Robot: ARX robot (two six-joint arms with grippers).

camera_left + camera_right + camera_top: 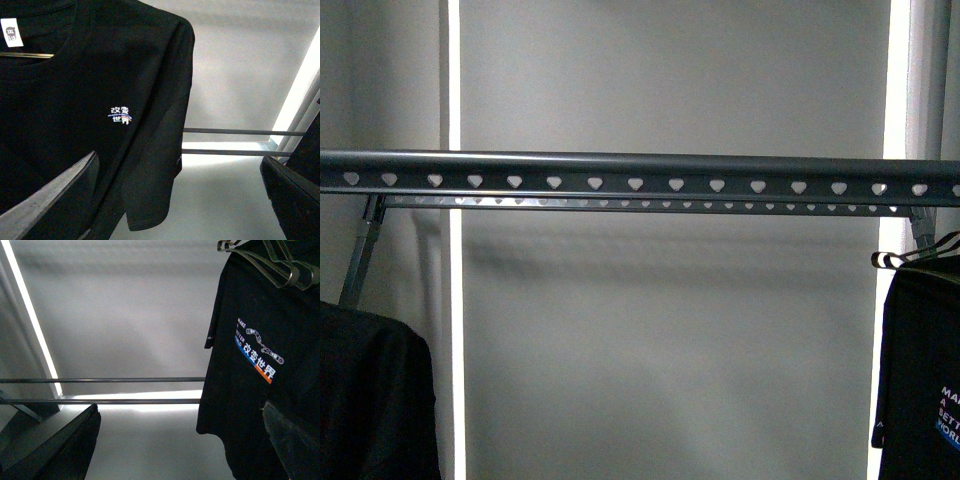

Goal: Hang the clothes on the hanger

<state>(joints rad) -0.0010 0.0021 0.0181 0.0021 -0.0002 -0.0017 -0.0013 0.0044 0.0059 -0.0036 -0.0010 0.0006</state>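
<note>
The black T-shirt [75, 110] on its brass hook hanger [27, 55] hangs just ahead of the left claw [178, 157], which is released and grasps nothing. It sits low on the left (front view), below the heart-holed rail [640, 172] that runs crosswise overhead. The left arm is nearer.

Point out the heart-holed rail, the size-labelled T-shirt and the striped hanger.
heart-holed rail [620, 162]: front view, upper tube.
size-labelled T-shirt [65, 130]: left wrist view, chest.
striped hanger [912, 254]: front view, sloping arm.
</note>
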